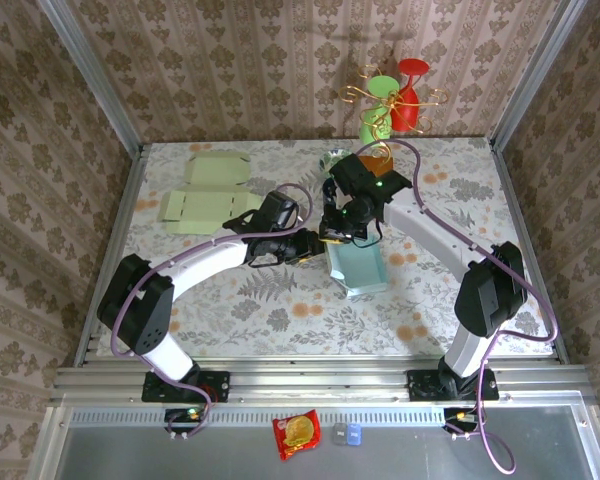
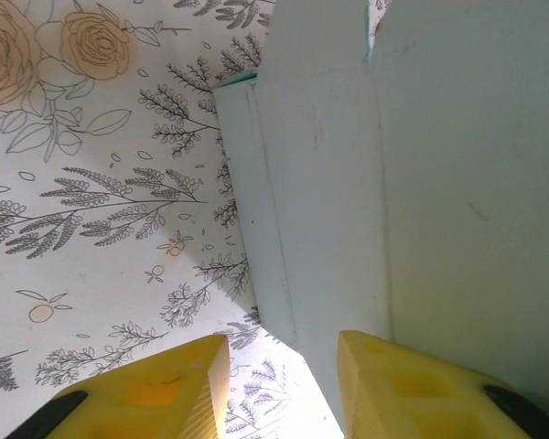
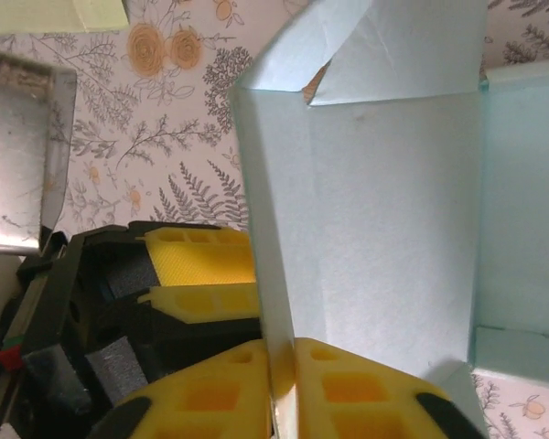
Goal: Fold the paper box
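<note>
Your right gripper (image 3: 282, 366) has its yellow jaws pinched together on the thin edge of the paper box (image 3: 384, 210), gripping an upright pale blue wall. At the top of that wall a flap folds over at an angle. Just beside the wall's outer face sits the left gripper (image 3: 201, 282), with its yellow pads close together. Over the floral counter (image 3: 165, 137), a shiny metal part of the left arm is at the left, and pale green paper (image 3: 55, 11) shows in the top corner.

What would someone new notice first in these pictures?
The pale blue paper box sits in the middle of the table, and the right gripper pinches one of its upright walls. Behind it, at the far edge, stands a red and green ornament with gold wire; flat green cardboard lies far left.
</note>
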Robot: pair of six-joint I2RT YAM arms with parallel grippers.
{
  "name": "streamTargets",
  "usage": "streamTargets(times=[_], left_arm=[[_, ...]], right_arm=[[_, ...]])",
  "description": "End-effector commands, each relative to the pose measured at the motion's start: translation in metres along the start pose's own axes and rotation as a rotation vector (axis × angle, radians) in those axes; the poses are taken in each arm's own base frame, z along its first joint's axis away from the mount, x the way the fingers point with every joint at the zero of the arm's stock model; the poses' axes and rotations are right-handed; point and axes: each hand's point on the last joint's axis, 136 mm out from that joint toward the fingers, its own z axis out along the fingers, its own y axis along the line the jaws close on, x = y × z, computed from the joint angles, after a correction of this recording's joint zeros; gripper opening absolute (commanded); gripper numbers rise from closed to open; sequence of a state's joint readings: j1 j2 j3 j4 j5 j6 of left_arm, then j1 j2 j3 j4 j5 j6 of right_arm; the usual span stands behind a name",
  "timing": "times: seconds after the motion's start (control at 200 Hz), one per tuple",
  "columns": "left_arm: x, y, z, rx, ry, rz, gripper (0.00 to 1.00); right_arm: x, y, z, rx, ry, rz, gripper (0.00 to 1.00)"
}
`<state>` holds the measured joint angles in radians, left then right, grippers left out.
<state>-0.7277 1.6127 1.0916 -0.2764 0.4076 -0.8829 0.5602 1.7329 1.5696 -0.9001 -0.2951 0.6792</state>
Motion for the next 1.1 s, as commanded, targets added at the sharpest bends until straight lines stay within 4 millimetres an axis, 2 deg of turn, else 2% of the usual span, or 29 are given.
streamTargets(times=[0.0, 0.05, 0.15, 0.25, 0.44, 0.61, 0.73, 0.935, 1.095], left_arm=[[0.002, -0.004, -0.011, -0.013, -0.013, 0.028, 0.37], [0.0, -0.004, -0.015, -0.026, -0.024, 0.037, 0.39], [-0.004, -0.003, -0.027, -0.057, -0.055, 0.06, 0.42], [-0.01, 0.003, -0.04, -0.08, -0.101, 0.063, 0.44], [-0.015, 0.008, -0.055, -0.072, -0.143, 0.073, 0.44], [-0.011, -0.006, -0.047, 0.004, -0.102, 0.133, 0.44], [-0.009, -0.011, -0.043, 0.033, -0.089, 0.203, 0.44], [-0.004, -0.012, -0.038, 0.073, -0.061, 0.308, 0.46], [0.007, -0.005, -0.028, 0.018, -0.041, 0.435, 0.49]], right_arm=[[-0.01, -0.003, 0.005, 0.003, -0.047, 0.07, 0.06], [-0.013, -0.004, 0.004, 0.004, -0.071, 0.102, 0.0], [-0.018, -0.016, -0.001, 0.027, -0.149, 0.211, 0.0], [-0.023, -0.034, -0.009, 0.022, -0.263, 0.408, 0.0], [-0.032, -0.059, -0.039, -0.028, -0.491, 0.745, 0.0], [-0.029, -0.082, -0.045, -0.04, -0.559, 1.08, 0.0], [-0.022, -0.089, -0.045, 0.009, -0.549, 1.233, 0.0], [-0.027, -0.085, -0.045, 0.039, -0.54, 1.326, 0.0], [-0.027, -0.082, -0.039, 0.058, -0.506, 1.339, 0.0]])
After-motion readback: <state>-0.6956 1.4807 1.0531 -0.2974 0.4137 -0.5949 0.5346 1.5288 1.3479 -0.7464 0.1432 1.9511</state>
